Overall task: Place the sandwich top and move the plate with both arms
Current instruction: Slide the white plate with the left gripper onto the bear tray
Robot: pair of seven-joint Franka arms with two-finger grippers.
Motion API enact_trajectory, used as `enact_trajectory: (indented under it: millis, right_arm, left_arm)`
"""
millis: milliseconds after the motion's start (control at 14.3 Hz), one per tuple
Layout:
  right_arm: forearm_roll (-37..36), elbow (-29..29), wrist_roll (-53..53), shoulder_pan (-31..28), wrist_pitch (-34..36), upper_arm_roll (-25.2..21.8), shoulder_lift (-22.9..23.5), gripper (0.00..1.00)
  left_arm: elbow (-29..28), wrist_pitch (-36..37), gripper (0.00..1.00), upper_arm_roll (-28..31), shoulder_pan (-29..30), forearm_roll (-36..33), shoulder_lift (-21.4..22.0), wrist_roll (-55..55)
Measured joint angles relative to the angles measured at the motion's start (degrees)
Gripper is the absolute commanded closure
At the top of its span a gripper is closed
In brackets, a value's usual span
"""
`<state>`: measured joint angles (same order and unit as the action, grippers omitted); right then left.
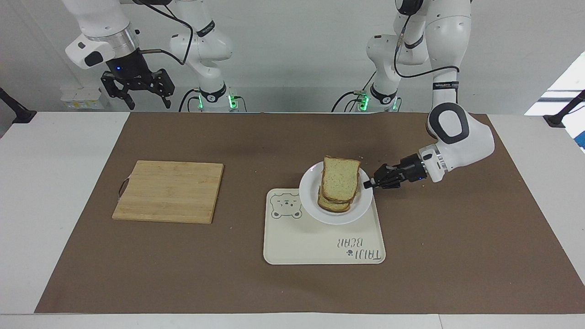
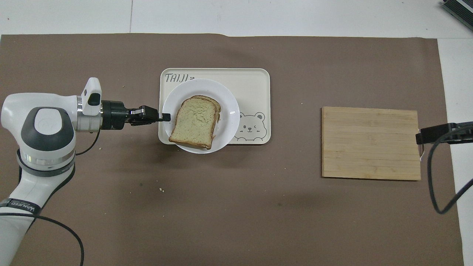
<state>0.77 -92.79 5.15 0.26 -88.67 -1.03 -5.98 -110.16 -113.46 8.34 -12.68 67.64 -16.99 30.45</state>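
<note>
The sandwich top (image 1: 339, 183) (image 2: 194, 123) lies as the uppermost pale slice of a bread stack on the small white plate (image 1: 311, 201) (image 2: 225, 96). My left gripper (image 1: 368, 183) (image 2: 166, 117) is shut on the plate's rim at the edge toward the left arm's end. It holds the plate level over the bear tray's corner nearest the robots. My right gripper (image 1: 148, 104) hangs open and high over the table edge at the right arm's end, waiting and holding nothing.
The cream bear tray (image 1: 320, 246) (image 2: 255, 81) lies mid-table on the brown mat. A wooden cutting board (image 1: 169, 191) (image 2: 370, 143) sits bare toward the right arm's end. Small crumbs dot the mat near the left arm.
</note>
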Motion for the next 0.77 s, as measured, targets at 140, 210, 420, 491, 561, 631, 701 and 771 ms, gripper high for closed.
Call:
enact_trajectory:
  millis: [140, 210, 420, 491, 561, 631, 701, 771]
  right_arm:
    - [0.0, 0.0, 0.9, 0.0, -0.2, 0.0, 0.0, 0.00]
    - [0.0, 0.0, 0.9, 0.0, -0.3, 0.0, 0.0, 0.00]
    - [0.0, 0.1, 0.8, 0.0, -0.4, 0.0, 0.6, 0.00]
    - [0.0, 0.1, 0.8, 0.0, -0.5, 0.0, 1.2, 0.00]
    - [0.0, 0.1, 0.8, 0.0, -0.8, 0.0, 1.7, 0.00]
    - [0.0, 0.1, 0.8, 0.0, -0.9, 0.0, 2.0, 0.00]
    - [0.0, 0.1, 0.8, 0.0, -0.9, -0.1, 2.0, 0.00]
    - [0.0, 0.2, 0.8, 0.0, -0.9, -0.1, 2.0, 0.00]
  left_arm:
    - [4.4, 0.4, 1.00, -0.1, 1.1, 0.0, -3.8, 0.0]
    - [6.7, 0.5, 1.00, -0.2, 1.3, 0.0, -5.8, 0.0]
    - [11.0, -0.3, 1.00, -0.8, 1.4, 0.3, -11.1, 0.8]
    - [11.4, -1.4, 1.00, -1.4, 1.4, 1.1, -12.0, 1.9]
    - [11.4, -2.5, 1.00, -2.1, 1.4, 2.0, -12.7, 3.1]
    - [11.4, -3.6, 1.00, -2.8, 1.3, 2.7, -13.3, 3.8]
    - [11.4, -4.9, 1.00, -3.6, 1.3, 3.4, -14.0, 4.3]
    - [11.4, -5.9, 1.00, -4.1, 1.2, 3.8, -14.5, 4.4]
